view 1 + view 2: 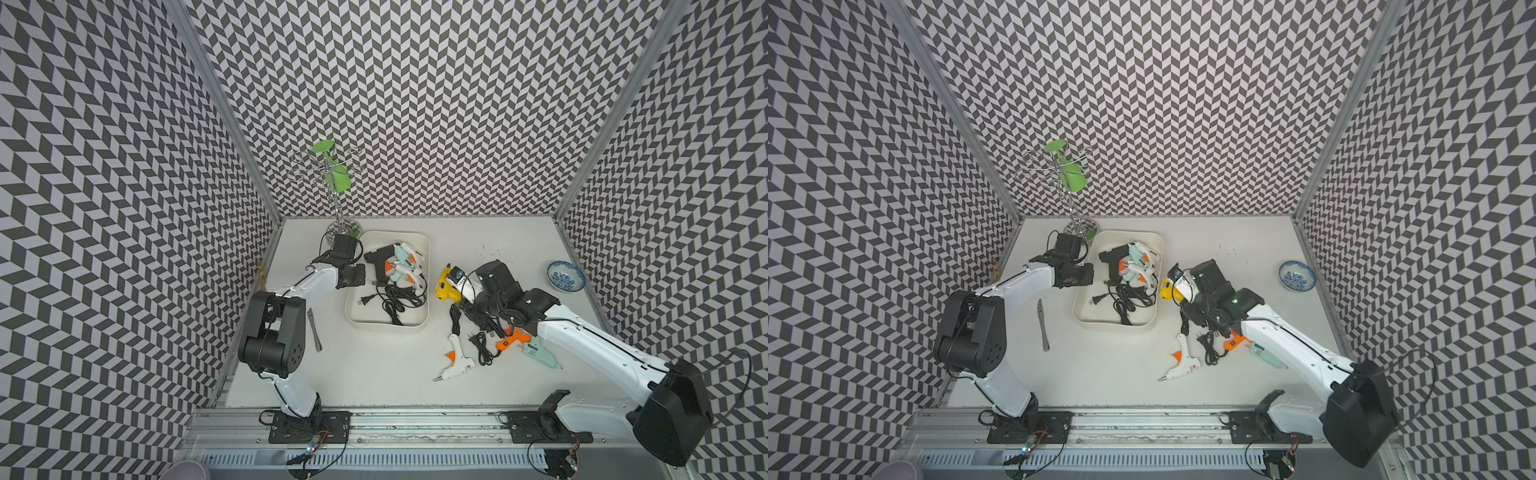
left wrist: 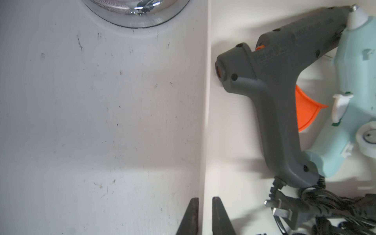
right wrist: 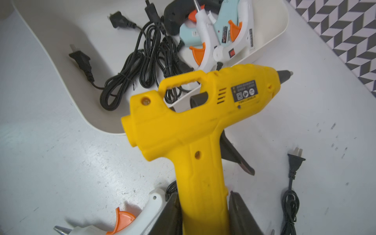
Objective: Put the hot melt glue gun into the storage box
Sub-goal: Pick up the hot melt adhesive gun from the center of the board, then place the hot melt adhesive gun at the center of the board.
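The right tool grips the yellow glue gun by its handle beside the storage box wall facing the worktop's right edge. The left tool straddles the opposite wall. Hazard: a low transfer strikes the wall, loosening the grip.

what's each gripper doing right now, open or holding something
left gripper: slightly open, straddling the wall of the storage box
right gripper: shut on the yellow glue gun, gripping its handle
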